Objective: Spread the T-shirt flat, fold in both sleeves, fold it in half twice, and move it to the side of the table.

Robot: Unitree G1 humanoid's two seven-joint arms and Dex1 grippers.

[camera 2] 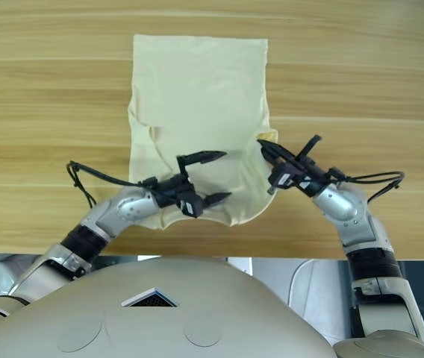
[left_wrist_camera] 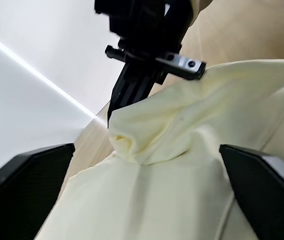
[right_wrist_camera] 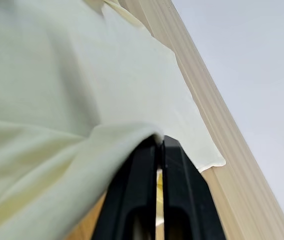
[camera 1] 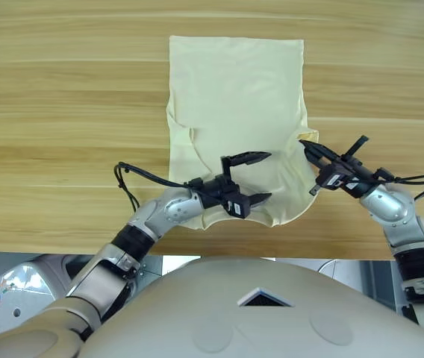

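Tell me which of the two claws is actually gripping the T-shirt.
The right claw: it is shut on a pinched fold at the edge of the T-shirt. The left claw stands open over the cloth, gripping nothing.

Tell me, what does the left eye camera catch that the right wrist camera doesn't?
Left eye view: the whole T-shirt lying on the table, with the open left gripper over its near end. Right wrist view: up close, the right gripper shut on a fold of fabric. Both: the pale yellow T-shirt and the wooden table.
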